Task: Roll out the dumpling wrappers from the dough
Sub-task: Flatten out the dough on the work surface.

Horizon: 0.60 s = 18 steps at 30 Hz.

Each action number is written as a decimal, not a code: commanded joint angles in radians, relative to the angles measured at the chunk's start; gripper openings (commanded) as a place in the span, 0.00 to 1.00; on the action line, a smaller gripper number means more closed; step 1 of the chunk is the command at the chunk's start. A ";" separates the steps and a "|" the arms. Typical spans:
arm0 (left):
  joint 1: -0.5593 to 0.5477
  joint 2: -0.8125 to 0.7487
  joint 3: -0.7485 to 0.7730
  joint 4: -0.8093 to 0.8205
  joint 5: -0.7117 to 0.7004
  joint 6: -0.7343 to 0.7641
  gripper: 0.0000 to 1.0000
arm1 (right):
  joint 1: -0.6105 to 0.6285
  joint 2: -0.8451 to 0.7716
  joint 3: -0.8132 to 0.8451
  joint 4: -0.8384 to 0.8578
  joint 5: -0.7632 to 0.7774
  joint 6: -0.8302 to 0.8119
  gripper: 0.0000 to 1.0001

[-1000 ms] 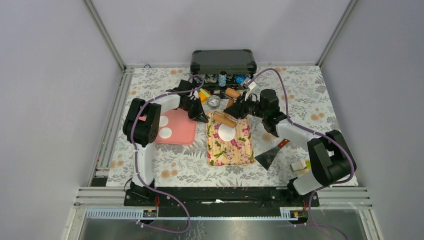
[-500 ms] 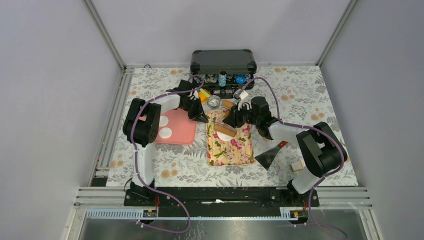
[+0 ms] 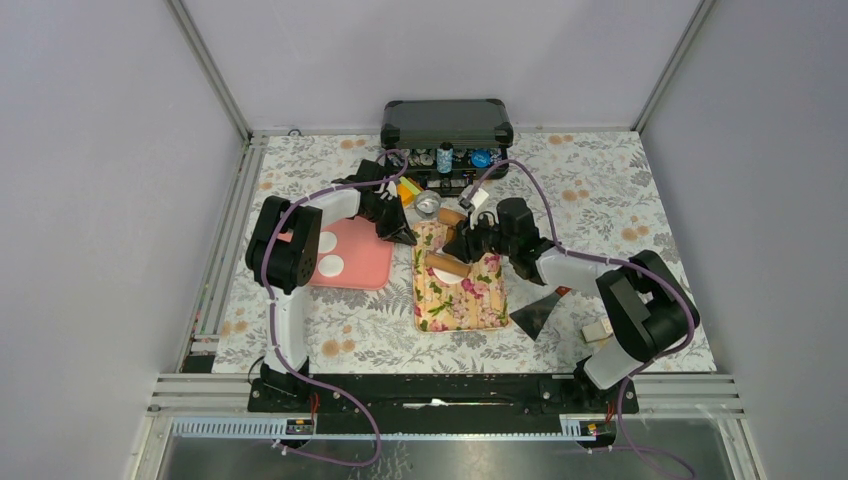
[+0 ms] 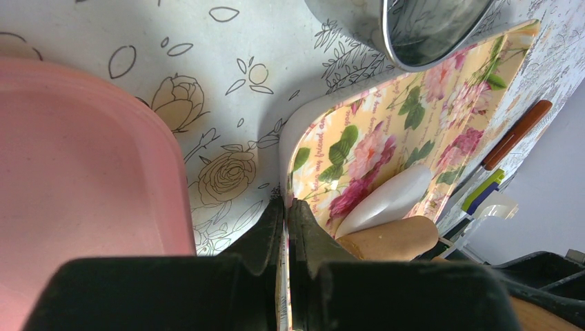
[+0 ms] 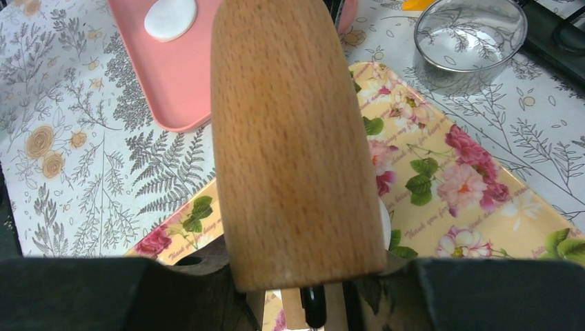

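Top: right gripper (image 3: 465,243) clamped on rolling pin (image 3: 447,264), which lies across a dumpling wrapper (image 3: 452,277) on the floral board (image 3: 462,300). Left wrist: left gripper (image 4: 286,214) pinched closed, tips at the board's corner beside the pink tray (image 4: 83,158). Right wrist: pin hides most of the wrapper.

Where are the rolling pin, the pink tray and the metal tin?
rolling pin (image 5: 296,138), right wrist view, middle of its barrel.
pink tray (image 3: 368,258), top view, bare right part.
metal tin (image 5: 472,34), right wrist view, bare inside bottom.
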State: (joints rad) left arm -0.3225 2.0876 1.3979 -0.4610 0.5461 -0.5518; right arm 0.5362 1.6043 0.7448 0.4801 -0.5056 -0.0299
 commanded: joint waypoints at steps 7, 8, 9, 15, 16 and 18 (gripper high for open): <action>0.007 -0.037 0.001 0.007 -0.025 -0.005 0.00 | 0.045 0.004 -0.096 -0.228 -0.006 -0.005 0.00; 0.007 -0.038 0.001 0.006 -0.027 -0.005 0.00 | 0.046 0.004 -0.097 -0.229 -0.005 -0.005 0.00; 0.008 -0.039 0.001 0.005 -0.026 -0.005 0.00 | 0.049 0.005 -0.097 -0.230 -0.002 -0.005 0.00; 0.007 -0.044 -0.001 0.005 -0.027 -0.003 0.00 | 0.062 0.005 -0.100 -0.241 0.010 0.002 0.00; 0.008 -0.043 -0.001 0.005 -0.027 -0.005 0.00 | 0.063 0.004 -0.101 -0.241 0.009 0.002 0.00; 0.007 -0.043 -0.002 0.005 -0.026 -0.005 0.00 | 0.065 0.000 -0.104 -0.241 0.009 0.004 0.00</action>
State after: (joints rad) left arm -0.3225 2.0876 1.3979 -0.4610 0.5461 -0.5518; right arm 0.5728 1.5726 0.7059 0.4789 -0.5137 -0.0185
